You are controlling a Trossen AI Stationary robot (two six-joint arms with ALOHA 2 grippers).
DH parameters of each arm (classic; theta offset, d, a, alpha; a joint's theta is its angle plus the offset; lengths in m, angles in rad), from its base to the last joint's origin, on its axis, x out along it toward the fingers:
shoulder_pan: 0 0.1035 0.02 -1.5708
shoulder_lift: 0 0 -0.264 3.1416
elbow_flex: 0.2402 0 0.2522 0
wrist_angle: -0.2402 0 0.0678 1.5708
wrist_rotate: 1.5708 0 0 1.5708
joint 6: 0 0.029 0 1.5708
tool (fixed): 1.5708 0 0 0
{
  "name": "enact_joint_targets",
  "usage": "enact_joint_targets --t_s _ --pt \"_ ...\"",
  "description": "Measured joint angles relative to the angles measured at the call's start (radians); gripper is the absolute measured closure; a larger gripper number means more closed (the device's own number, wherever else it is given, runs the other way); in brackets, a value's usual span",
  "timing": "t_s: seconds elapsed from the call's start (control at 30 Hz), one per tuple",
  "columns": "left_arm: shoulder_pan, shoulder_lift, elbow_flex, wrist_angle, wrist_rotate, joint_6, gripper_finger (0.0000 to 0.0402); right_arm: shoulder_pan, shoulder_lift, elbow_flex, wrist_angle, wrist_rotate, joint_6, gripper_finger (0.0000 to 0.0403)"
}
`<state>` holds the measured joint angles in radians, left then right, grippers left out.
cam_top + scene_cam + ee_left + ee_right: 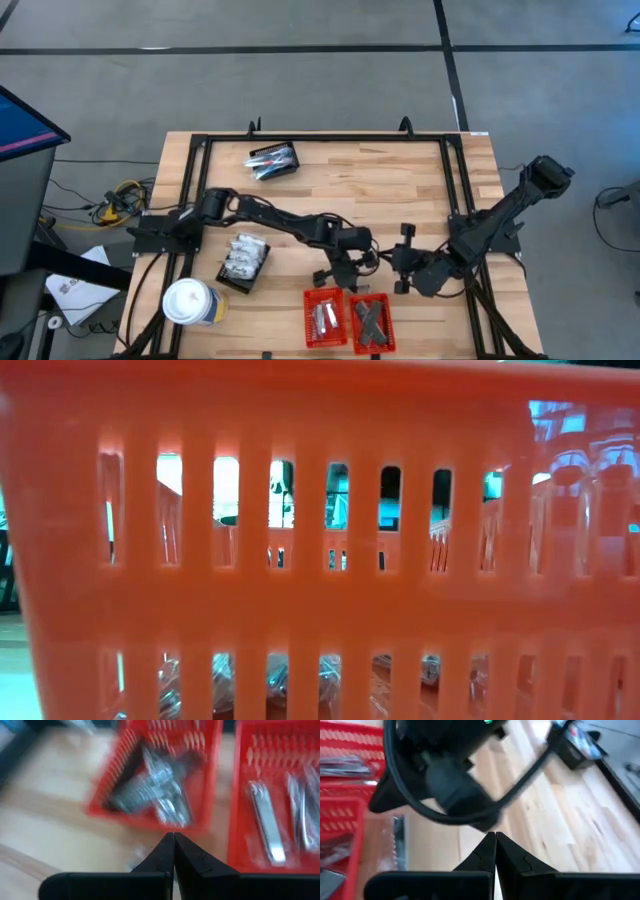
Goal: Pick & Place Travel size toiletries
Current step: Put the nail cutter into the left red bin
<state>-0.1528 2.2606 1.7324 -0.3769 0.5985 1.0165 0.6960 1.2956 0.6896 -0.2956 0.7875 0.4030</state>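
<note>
The red basket (320, 560) wall fills your low view. Both grippers are pinched together, holding nothing: left gripper (174, 845) just short of the baskets, right gripper (402, 272) beside it. Toiletries (155, 790) already lie inside; you're likely between picks, so next reach for the black tray's packets (244, 258).

lab or workshop — taped concrete floor (300, 70) | loose cables (118, 195)

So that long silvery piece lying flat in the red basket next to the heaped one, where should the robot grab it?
Probably across its narrow middle, coming straight down from above. The silvery piece lies flat on the floor of the red basket, whose walls block any sideways approach. The left gripper is shut now and would have to open first.
</note>
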Motion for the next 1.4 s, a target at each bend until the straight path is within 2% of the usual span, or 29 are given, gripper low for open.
enact_joint_targets --t_s 0.17,0.33,0.43,0.5,0.57,0.67,0.77,0.9,1.13,1.27,1.4 --pt "0.008 0.054 0.008 -0.006 -0.008 0.003 0.0401 0.024 -0.041 -0.064 0.003 0.056 0.123 0.0403" --pt "0.004 0.051 0.009 -0.001 -0.011 0.049 0.0401 0.038 -0.121 -0.151 0.042 0.095 0.206 0.0403" --pt "0.002 0.041 0.010 0.000 -0.072 0.052 0.0401 0.036 -0.161 -0.186 0.070 0.086 0.203 0.0403" --pt "0.007 0.029 0.007 -0.021 -0.179 0.015 0.0401 0.035 -0.189 -0.193 0.103 -0.001 0.150 0.0403" --pt "0.024 0.001 0.004 -0.053 -0.260 -0.054 0.0401 0.021 -0.215 -0.194 0.124 -0.142 0.076 0.0403" --pt "0.050 -0.077 0.004 -0.087 -0.294 -0.187 0.0401 -0.067 -0.251 -0.195 0.189 -0.354 -0.001 0.0403" --pt "0.047 -0.180 -0.017 -0.108 -0.297 -0.333 0.0401 -0.217 -0.251 -0.195 0.251 -0.513 0.051 0.0403" --pt "0.034 -0.381 -0.170 -0.106 -0.369 -0.513 0.0401 -0.372 -0.169 -0.191 0.266 -0.735 0.120 0.0403" --pt "-0.048 -0.807 -0.627 0.057 -0.725 -0.725 0.0401 -0.423 0.085 -0.013 0.240 -0.960 0.014 0.0403" --pt "-0.075 -1.040 -0.866 0.229 -0.780 -0.836 0.0401 -0.423 0.236 0.137 0.100 -0.977 -0.023 0.0403" --pt "-0.119 -1.220 -1.030 0.340 -0.791 -0.897 0.0401 -0.419 0.337 0.250 -0.025 -0.970 -0.037 0.0403"
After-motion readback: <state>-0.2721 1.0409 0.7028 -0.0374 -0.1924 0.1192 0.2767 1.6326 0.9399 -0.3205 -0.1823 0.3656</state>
